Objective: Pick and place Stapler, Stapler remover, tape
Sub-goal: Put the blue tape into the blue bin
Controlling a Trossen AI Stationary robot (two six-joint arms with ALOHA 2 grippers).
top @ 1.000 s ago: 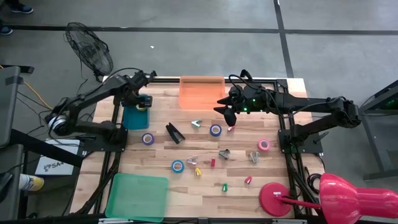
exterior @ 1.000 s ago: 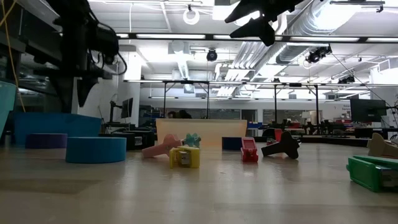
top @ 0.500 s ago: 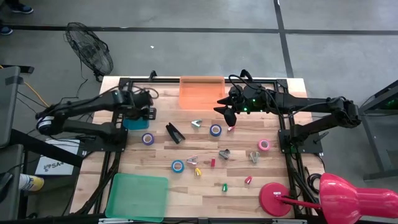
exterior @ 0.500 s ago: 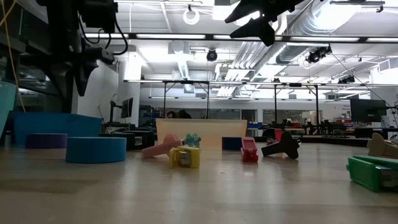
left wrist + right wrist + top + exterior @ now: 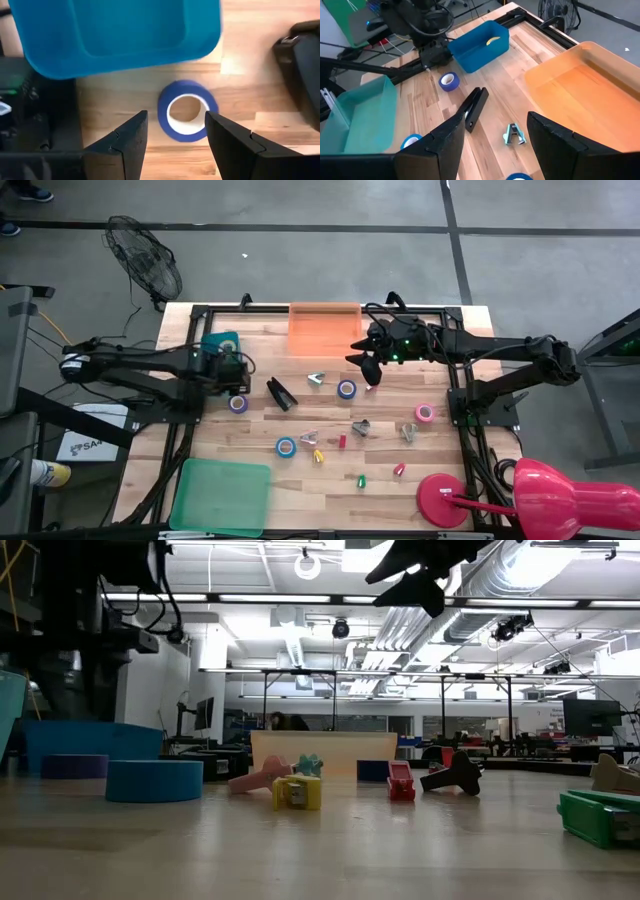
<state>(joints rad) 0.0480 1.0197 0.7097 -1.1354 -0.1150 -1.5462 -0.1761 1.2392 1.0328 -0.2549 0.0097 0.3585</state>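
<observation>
Both claws open — left claw [image 5: 175, 142] above purple tape [image 5: 187, 110].

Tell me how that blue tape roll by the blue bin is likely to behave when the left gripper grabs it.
The blue tape roll lies flat on the wood, so it probably won't roll. It looks small and hollow, likely light and fairly stiff. The left gripper is open above it; a pinch on the curved rim might slip.

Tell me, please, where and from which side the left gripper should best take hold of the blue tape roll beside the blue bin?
Probably from straight above, across the ring's wall: the blue tape roll lies flat, hole up, clear of the blue bin. The open left gripper could put one finger in the hole and one outside, or span the ring.
</observation>
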